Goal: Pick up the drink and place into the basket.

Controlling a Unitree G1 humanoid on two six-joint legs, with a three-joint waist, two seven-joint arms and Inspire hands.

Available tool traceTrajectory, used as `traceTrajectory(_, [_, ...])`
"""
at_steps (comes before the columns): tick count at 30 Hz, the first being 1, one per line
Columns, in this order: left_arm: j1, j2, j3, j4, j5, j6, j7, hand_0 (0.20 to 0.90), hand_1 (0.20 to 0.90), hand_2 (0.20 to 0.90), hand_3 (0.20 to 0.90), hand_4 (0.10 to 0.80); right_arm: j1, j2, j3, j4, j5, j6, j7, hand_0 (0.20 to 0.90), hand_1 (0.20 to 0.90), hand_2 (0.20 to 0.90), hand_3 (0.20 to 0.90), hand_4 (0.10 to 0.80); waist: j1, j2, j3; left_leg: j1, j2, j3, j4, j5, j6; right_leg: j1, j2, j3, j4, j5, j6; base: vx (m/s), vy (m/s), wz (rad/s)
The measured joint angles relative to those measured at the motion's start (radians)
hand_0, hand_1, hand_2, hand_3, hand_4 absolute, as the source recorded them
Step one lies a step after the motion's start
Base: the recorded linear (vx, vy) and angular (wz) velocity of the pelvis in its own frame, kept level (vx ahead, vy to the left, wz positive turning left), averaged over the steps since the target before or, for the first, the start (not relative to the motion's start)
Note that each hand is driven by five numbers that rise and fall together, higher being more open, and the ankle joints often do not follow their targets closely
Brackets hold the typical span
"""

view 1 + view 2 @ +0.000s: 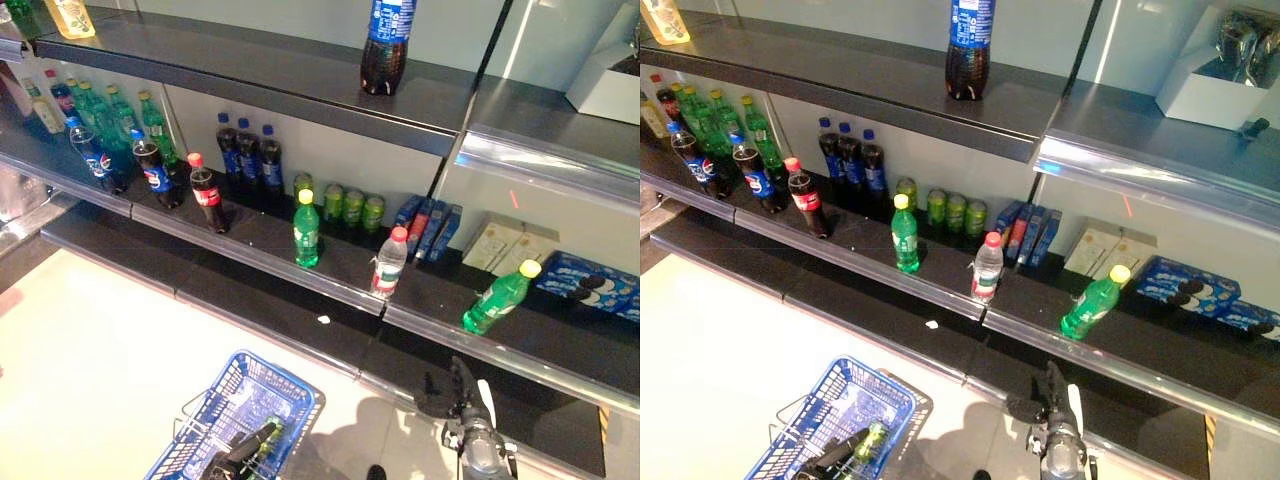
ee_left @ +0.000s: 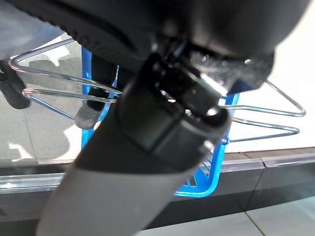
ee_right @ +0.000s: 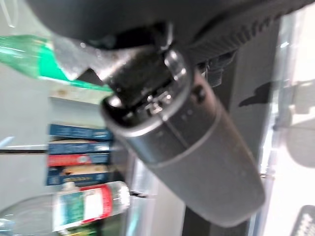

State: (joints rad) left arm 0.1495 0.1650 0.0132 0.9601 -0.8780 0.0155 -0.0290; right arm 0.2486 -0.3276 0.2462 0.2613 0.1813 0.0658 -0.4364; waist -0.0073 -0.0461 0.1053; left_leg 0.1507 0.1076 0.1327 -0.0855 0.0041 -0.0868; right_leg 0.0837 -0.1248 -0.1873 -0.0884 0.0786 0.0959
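A green bottle with a yellow cap [image 1: 497,298] stands on the lower shelf at the right; it also shows in the right wrist view [image 3: 24,56]. My right hand [image 1: 462,398] is open and empty, fingers straight, just below and in front of that shelf's edge, apart from the bottle. My left hand [image 1: 232,456] is shut on the thin wire handles [image 2: 59,81] of the blue basket [image 1: 225,385], which hangs low at the left. A green drink [image 1: 268,437] lies in the basket.
On the lower shelf [image 1: 330,262] stand a clear red-capped bottle [image 1: 388,263], an upright green bottle [image 1: 306,230], green cans [image 1: 350,205], cola bottles [image 1: 248,155] and blue boxes [image 1: 428,228]. Biscuit packs [image 1: 595,283] lie at the right. A cola bottle [image 1: 385,45] stands on the upper shelf.
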Motion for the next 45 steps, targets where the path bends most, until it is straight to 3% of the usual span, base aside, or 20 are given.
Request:
traceTrajectory(11, [0.021,0.0,-0.001,-0.013,0.0,-0.001,0.0,0.3,0.3,0.3,0.2,0.1,0.043,-0.05,-0.086,-0.2,0.057,-0.015,-0.009,0.9,0.9,0.9,0.9,0.8,-0.078,0.003,0.001,0.004,0.001,0.099,-0.001,-0.001,0.002,-0.053,0.008,0.087,-0.004,0.021,0.002,-0.027,0.029,-0.25])
traceTrajectory(16, [0.029,-0.01,-0.01,-0.012,0.0,-0.003,-0.002,0.3,0.3,0.3,0.2,0.1,0.038,-0.083,-0.112,-0.27,0.1,-0.063,-0.011,0.9,0.9,0.9,0.9,0.8,-0.101,0.009,-0.003,0.006,0.004,0.12,-0.003,-0.001,0.001,-0.063,0.01,0.089,-0.004,0.031,0.001,0.025,0.011,-0.16])
traceTrajectory(24, [0.035,-0.032,-0.01,0.011,0.001,-0.03,-0.009,0.3,0.3,0.3,0.2,0.1,0.038,-0.094,-0.114,-0.334,0.134,-0.121,-0.048,0.9,0.9,0.9,0.9,0.8,-0.102,0.03,-0.017,0.005,0.008,0.12,-0.002,-0.001,0.001,-0.066,0.014,0.09,-0.004,0.033,-0.002,0.042,-0.009,-0.01])
traceTrajectory(38, [0.036,-0.039,-0.011,0.026,0.009,-0.048,-0.025,0.3,0.3,0.3,0.2,0.1,-0.042,-0.105,-0.116,-0.429,0.176,-0.143,-0.142,0.9,0.9,0.9,0.9,0.8,-0.091,0.042,-0.023,0.004,0.01,0.12,-0.001,0.0,-0.001,-0.067,0.017,0.091,-0.004,0.033,-0.003,0.067,-0.012,0.0])
traceTrajectory(45, [-0.012,-0.035,-0.078,0.052,0.007,-0.069,-0.037,0.3,0.3,0.3,0.2,0.1,-0.115,-0.113,-0.122,-0.361,0.175,-0.168,-0.212,0.9,0.9,0.9,0.9,0.8,-0.08,0.063,-0.003,-0.078,-0.004,0.116,0.02,0.006,0.002,-0.144,0.012,0.1,0.007,0.056,-0.01,-0.137,0.026,-0.02])
